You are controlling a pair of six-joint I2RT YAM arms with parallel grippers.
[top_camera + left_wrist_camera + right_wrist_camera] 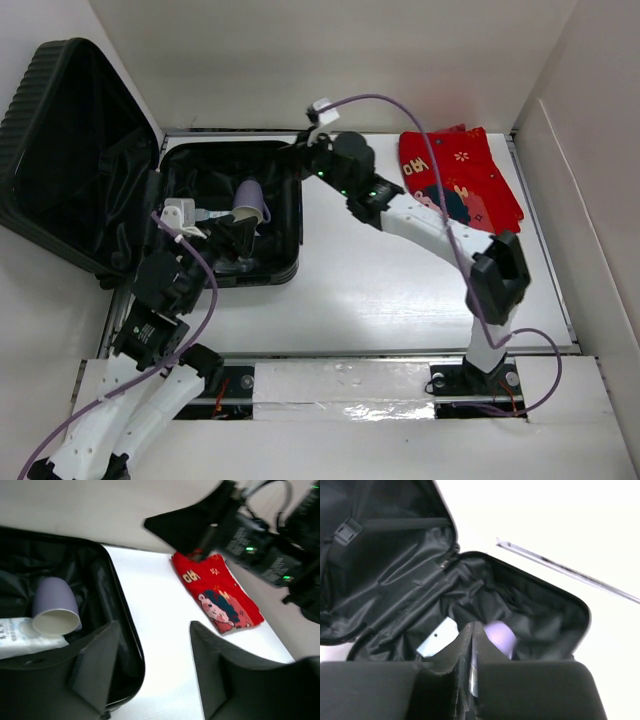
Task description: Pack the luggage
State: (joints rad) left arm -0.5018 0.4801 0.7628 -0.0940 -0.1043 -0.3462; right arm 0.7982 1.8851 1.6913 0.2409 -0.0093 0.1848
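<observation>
Black ribbed suitcase (pixel 297 215) is lying open; left tool (pixel 154 630) is hovering spread over its rim, right tool (pixel 471 628) pressed together.

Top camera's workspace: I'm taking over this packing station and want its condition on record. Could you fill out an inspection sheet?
Surface: white table; shiny tape strip along the near edge.
Job's things: suitcase open at left, lid leaning on the wall; lavender cup on its side and white tube inside; folded red garment on the table, far right.
Clutter: nothing seen.
Grippers: left gripper open, empty, over the suitcase's rim; right gripper shut above the suitcase, nothing seen held.
Cables: purple cable looping along each arm.
Surroundings: white walls on three sides.
</observation>
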